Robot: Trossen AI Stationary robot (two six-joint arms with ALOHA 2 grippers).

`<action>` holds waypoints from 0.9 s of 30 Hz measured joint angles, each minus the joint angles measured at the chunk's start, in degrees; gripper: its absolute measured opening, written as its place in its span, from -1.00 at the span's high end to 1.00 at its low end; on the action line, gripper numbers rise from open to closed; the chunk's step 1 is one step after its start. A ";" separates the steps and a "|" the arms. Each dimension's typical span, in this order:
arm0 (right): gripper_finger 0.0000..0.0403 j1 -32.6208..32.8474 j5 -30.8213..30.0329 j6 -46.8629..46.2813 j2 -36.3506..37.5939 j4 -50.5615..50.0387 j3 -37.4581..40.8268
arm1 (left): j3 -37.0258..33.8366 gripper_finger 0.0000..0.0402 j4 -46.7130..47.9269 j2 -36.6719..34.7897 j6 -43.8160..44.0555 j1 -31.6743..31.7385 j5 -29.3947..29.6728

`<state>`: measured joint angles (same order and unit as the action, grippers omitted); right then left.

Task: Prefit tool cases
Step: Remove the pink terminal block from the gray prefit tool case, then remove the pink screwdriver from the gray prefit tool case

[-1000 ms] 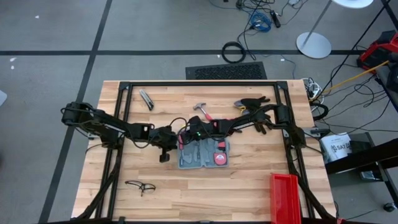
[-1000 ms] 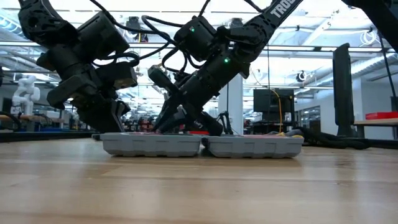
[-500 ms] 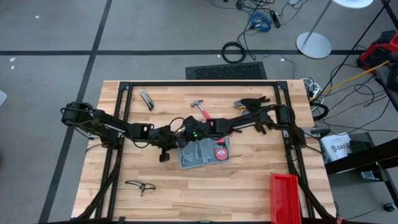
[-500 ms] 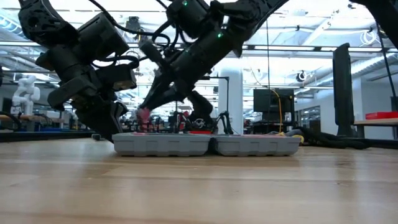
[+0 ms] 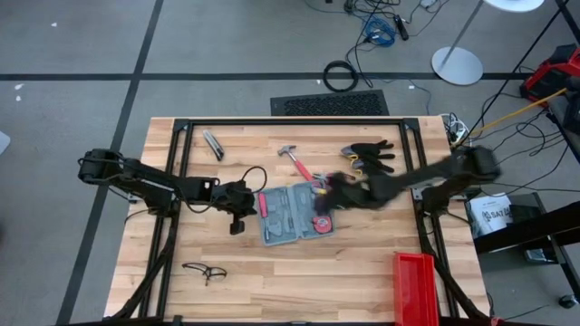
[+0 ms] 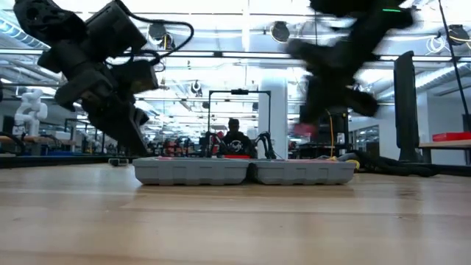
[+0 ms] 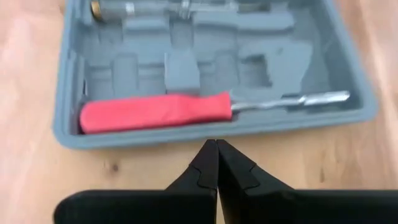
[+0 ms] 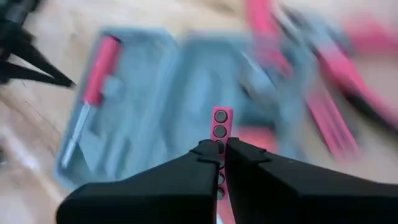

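Tool case (image 5: 294, 215) lying open mid-bench (image 5: 362, 263), grey tray up, red screwdriver (image 7: 155, 112) sitting in its slot. Going left to right: glasses (image 5: 205, 270) near front-left edge, left gripper (image 5: 238, 226) hovering just left of case, jaws pinched together on nothing. Hammer (image 5: 294, 161) lying behind case. Right gripper (image 5: 328, 192) blurring over case's right side, jaws clamping small pink strip with holes (image 8: 220, 134). Red bin (image 5: 416, 288) at front right.

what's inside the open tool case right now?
In the tool case: a red-handled screwdriver in its slot, a metal tool along the opposite edge. Other half out of this view.
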<state>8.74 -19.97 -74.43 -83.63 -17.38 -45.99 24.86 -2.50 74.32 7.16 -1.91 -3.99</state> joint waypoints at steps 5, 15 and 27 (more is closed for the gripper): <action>1.00 6.59 -5.71 -16.39 6.10 12.39 17.47 | 0.00 1.00 -1.37 -1.90 -0.02 0.00 -0.02; 0.87 7.00 -5.70 -18.46 6.11 15.72 24.48 | 0.00 1.00 -3.08 -2.07 1.08 0.45 -0.04; 0.50 5.47 -8.66 -0.19 10.99 15.71 16.87 | 0.00 1.00 -1.20 -2.15 1.60 3.12 -0.02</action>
<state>14.21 -28.63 -74.61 -72.64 -1.67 -29.12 24.86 -3.70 72.17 8.75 1.21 -4.01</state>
